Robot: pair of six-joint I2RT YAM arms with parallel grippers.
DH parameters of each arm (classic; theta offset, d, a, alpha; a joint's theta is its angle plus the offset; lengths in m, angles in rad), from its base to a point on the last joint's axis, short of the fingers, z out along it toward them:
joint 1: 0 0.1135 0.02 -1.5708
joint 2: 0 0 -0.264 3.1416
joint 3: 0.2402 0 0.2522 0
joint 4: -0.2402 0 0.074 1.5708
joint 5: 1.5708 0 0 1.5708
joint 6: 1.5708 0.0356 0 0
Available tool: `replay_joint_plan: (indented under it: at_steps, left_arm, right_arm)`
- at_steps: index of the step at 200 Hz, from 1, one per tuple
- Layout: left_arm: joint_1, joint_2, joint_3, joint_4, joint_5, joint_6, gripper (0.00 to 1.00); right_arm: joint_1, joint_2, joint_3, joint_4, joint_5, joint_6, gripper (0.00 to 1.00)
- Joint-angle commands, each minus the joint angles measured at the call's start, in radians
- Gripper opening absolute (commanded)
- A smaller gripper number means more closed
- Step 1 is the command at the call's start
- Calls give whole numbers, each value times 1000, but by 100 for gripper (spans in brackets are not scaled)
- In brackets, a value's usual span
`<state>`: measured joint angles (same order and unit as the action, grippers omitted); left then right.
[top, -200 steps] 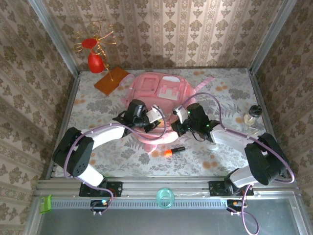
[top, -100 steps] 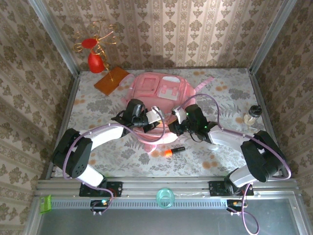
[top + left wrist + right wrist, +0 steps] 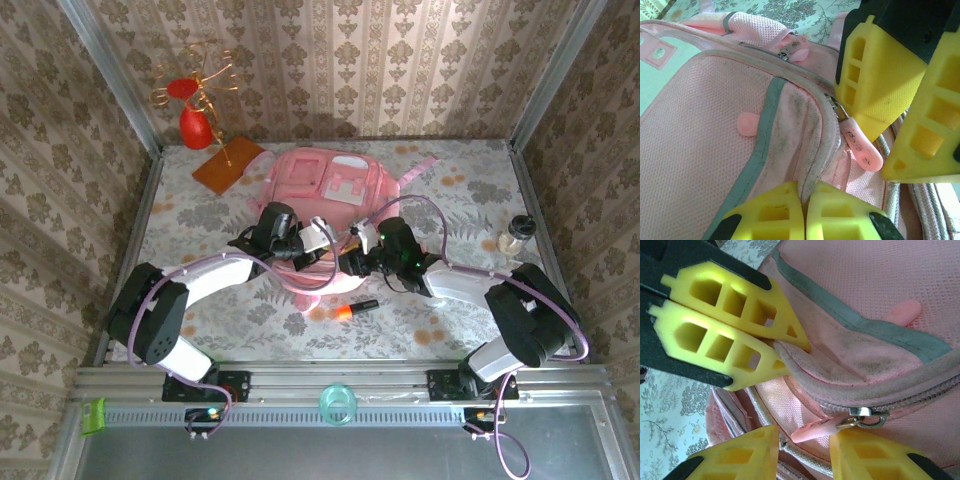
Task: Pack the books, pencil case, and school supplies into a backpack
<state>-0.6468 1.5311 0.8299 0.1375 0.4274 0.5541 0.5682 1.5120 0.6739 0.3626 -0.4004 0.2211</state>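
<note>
Pink mesh of the backpack [image 3: 335, 185] bunches under both arms. The left gripper [image 3: 804, 200] is clamped tight on the grey-trimmed rim beside the zip, pulling it taut. Just across from it the right gripper [image 3: 804, 437] stands part-open, with the zip pull [image 3: 820, 430] lying loose between its fingers. I'd say they're unzipping; the marker [image 3: 357, 309] waits on the table, nearer the hands than the bases. Next, the right must close squarely on that small tab and draw it away from the left's pinch.
</note>
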Motion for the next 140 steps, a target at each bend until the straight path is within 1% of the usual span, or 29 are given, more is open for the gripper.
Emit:
replay_joint_plan:
  at_steps: [1,30,45,61,75,97,109,127,140]
  left_arm:
    - [-16,-35,24,49,38,-24,0]
    - [-22,-34,23,52,28,-28,0]
    - [-25,-35,23,52,16,-31,0]
    - [-27,-34,22,57,11,-32,0]
    - [-28,-33,23,59,7,-36,0]
    - [-31,-33,23,59,3,-39,0]
    - [-32,-31,25,62,-1,-42,0]
    - [-34,-29,26,64,-3,-47,0]
    - [-35,-30,25,67,-7,-49,0]
  right_arm:
    - [15,-4,-18,40,11,75,34]
    - [14,-9,-29,50,70,157,35]
    - [25,-19,-30,29,131,203,33]
    - [49,-32,-30,-15,221,230,30]
    - [59,-44,-45,-9,282,268,28]
    - [67,-52,-72,17,338,321,21]
    - [71,-49,-81,31,349,330,17]
    - [77,-43,-94,52,355,339,13]
    - [78,-36,-98,66,345,340,13]
